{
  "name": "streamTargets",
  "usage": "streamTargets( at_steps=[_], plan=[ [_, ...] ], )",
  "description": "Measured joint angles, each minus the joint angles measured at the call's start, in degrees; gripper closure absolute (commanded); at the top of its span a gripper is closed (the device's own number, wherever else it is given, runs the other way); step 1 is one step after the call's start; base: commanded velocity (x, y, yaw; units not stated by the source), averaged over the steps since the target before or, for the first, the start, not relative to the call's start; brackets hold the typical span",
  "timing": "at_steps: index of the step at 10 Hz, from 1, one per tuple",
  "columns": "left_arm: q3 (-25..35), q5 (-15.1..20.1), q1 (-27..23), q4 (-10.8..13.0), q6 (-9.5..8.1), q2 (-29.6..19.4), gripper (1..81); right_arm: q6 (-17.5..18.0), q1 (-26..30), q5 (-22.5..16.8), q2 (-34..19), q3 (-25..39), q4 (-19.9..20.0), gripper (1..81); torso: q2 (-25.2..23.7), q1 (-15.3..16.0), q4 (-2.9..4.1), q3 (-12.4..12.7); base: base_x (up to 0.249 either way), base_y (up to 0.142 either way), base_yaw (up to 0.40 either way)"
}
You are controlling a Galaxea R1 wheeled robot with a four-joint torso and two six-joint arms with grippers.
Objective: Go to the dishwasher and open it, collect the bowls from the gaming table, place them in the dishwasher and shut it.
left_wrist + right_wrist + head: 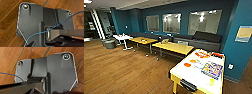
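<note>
Your white-topped, yellow-sided gaming bench (197,75) stands ahead to the right on the wooden floor (121,72); what look like orange bowls (187,64) sit near its left edge. I cannot tell either claw's state.

No text, brand or number can be read. A framed sign (243,33) hangs on the teal wall (236,53) above the gaming table (194,75), its lettering blurred. A printed colourful sheet (212,69) lies on that table's white top, its print illegible too.
</note>
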Motion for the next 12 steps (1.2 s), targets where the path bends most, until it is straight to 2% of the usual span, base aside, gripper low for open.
streamTargets(
  at_steps=[5,12],
  plan=[
    [0.00,0.01,0.00,0.00,0.00,0.02,1.0,-0.12,0.00,-0.02,0.18,0.00,0.00,1.0,0.00,0.00,0.00,0.00,0.000,-0.014,0.000],
    [0.00,0.91,0.74,0.04,0.02,0.02,1.0,-0.15,0.44,-0.05,0.44,-0.04,0.00,1.0,0.00,-0.02,0.02,0.00,0.000,0.000,-0.344]
  ],
)
